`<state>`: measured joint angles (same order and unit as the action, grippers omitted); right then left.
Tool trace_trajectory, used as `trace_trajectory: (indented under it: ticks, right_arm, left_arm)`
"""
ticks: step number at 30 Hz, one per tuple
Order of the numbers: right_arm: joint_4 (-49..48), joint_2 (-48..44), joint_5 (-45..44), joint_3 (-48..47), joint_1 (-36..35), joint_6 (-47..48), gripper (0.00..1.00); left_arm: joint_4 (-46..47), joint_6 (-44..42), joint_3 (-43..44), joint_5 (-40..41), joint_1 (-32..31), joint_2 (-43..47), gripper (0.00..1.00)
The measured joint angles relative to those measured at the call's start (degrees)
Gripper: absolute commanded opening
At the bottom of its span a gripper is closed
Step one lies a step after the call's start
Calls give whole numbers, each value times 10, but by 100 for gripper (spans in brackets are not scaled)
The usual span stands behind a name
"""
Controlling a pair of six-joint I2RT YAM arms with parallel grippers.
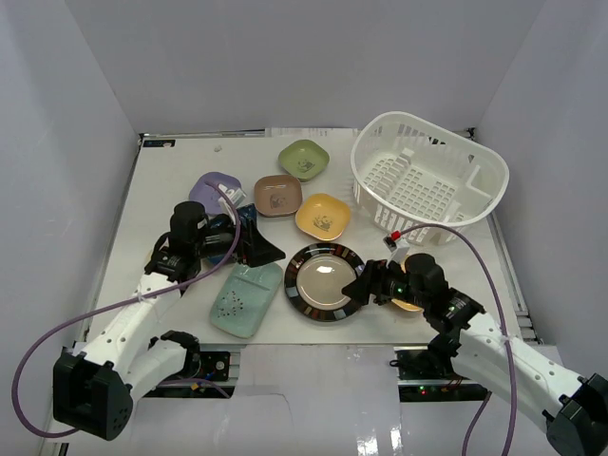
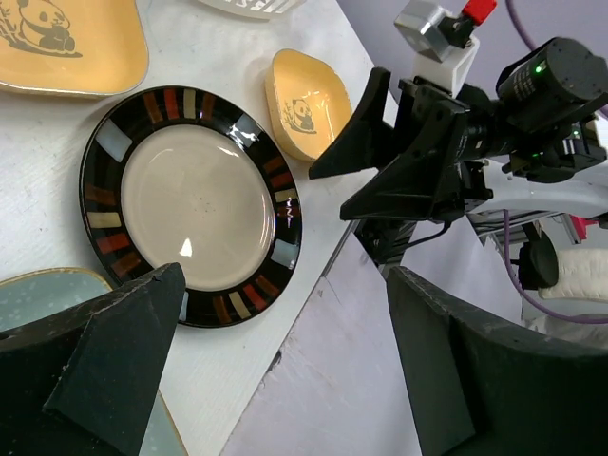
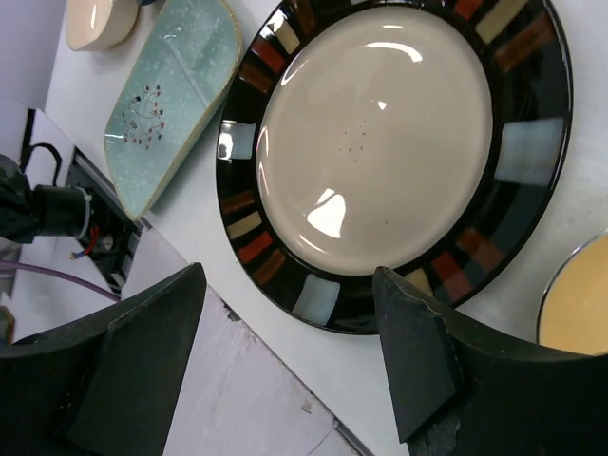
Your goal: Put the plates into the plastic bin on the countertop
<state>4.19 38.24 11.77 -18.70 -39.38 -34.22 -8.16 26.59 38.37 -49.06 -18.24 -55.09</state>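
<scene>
Every plate lies on the surface (image 1: pixel 180 171); the plastic bin (image 1: pixel 370 180), far right, holds nothing. Round plate (image 1: pixel 323 281), teal tray (image 1: pixel 245 299) and small dishes (image 1: pixel 277 195) are all yet to move. Right claw (image 1: pixel 358 285) and left claw (image 1: pixel 266 249) gape apart beside the round plate.

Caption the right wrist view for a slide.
Open right gripper poised at the edge of the large round dark-rimmed plate, a pale teal rectangular tray lying beside it.

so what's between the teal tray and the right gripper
The large round dark-rimmed plate lies between the teal tray and the right gripper, clearest in the top external view.
</scene>
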Motion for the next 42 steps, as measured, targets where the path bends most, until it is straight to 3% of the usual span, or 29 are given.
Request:
trace_trajectory:
  ticks: [8,17,23,27,35,42]
  right_arm:
    - [52,-94,-50,31,-9,-114,78]
    - [107,-108,-93,37,-9,-174,79]
    - [71,-115,-102,104,-9,-227,79]
    - [-10,-74,-101,147,-13,-272,76]
    - [-151,47,-135,152,-31,-321,60]
    - [-195,76,-172,160,-37,-349,31]
  left_arm:
    - [-8,-10,-2,12,0,23,98]
    - [-22,-31,-2,33,-17,48,98]
    - [-24,-35,-2,38,-28,59,98]
    - [-26,-37,-2,45,-36,60,98]
    - [-33,-37,-2,52,-41,60,98]
    - [-35,-37,-2,61,-41,60,98]
